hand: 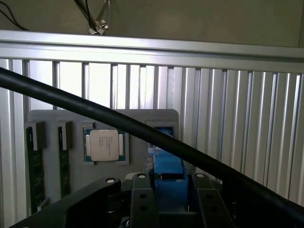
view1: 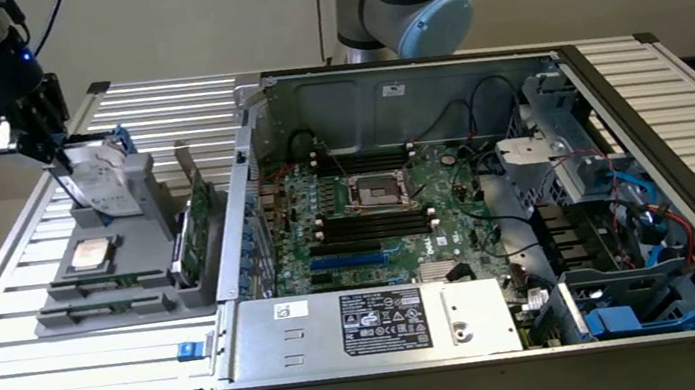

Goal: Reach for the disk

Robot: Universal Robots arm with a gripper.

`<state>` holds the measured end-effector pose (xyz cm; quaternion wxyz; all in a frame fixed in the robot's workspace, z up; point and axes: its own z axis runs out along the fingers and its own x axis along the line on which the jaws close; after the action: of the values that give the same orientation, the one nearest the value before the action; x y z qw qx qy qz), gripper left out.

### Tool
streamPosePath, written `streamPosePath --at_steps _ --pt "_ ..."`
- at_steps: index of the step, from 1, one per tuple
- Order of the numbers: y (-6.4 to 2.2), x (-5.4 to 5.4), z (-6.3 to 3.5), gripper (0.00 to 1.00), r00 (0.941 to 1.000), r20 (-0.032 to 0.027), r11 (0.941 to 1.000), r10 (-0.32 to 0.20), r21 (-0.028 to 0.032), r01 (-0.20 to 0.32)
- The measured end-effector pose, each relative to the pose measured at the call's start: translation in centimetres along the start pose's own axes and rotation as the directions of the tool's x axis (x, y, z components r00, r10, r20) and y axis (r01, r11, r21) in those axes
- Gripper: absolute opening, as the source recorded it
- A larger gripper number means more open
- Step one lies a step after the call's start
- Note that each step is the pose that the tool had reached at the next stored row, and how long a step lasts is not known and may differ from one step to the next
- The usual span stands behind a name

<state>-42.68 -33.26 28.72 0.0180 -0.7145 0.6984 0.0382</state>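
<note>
Disk (view1: 103,179), 1, upright in holder (view1: 130,284), 1 gripper (view1: 55,169) at it

Inventory: one disk (view1: 104,179), one CPU chip (hand: 104,145), two memory sticks (hand: 35,167) (hand: 63,161), one grey holder (view1: 133,284), one open computer case (view1: 422,94), one motherboard (view1: 377,213), one labelled silver box (view1: 368,325), one black cable (hand: 142,131), one gripper (hand: 170,199).
</note>
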Motion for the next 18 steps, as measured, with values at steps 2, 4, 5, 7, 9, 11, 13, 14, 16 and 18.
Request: streamPosePath --at_steps 2,4,5,7,9,11,13,14,16,18 --pt "0.00 0.0 -0.26 0.33 1.0000 0.0010 1.0000 0.000 0.0001 0.000" --pt "0.02 0.0 -0.68 0.33 1.0000 0.0027 1.0000 0.000 -0.0001 0.000" --pt "0.02 0.0 -0.94 0.33 1.0000 0.0039 1.0000 0.000 0.0001 0.000" --pt "0.04 -0.1 -1.47 0.33 1.0000 0.0062 1.0000 0.000 0.0001 0.000" --pt "0.06 -0.1 -1.97 0.33 1.0000 0.0081 1.0000 0.000 0.0001 0.000" --pt "0.06 -0.1 -2.47 0.33 1.0000 0.0096 1.0000 0.000 0.0003 0.000" --pt "0.07 -0.2 -2.96 0.33 0.9999 0.0105 1.0000 0.000 0.0002 0.000" --pt "0.07 -0.2 -3.25 0.33 0.9999 0.0111 1.0000 0.000 0.0003 0.000" --pt "0.08 -0.2 -3.97 0.33 0.9999 0.0119 1.0000 0.000 0.0001 0.000" --pt "0.08 -0.3 -4.83 0.33 0.9999 0.0126 1.0000 0.000 -0.0002 0.000"
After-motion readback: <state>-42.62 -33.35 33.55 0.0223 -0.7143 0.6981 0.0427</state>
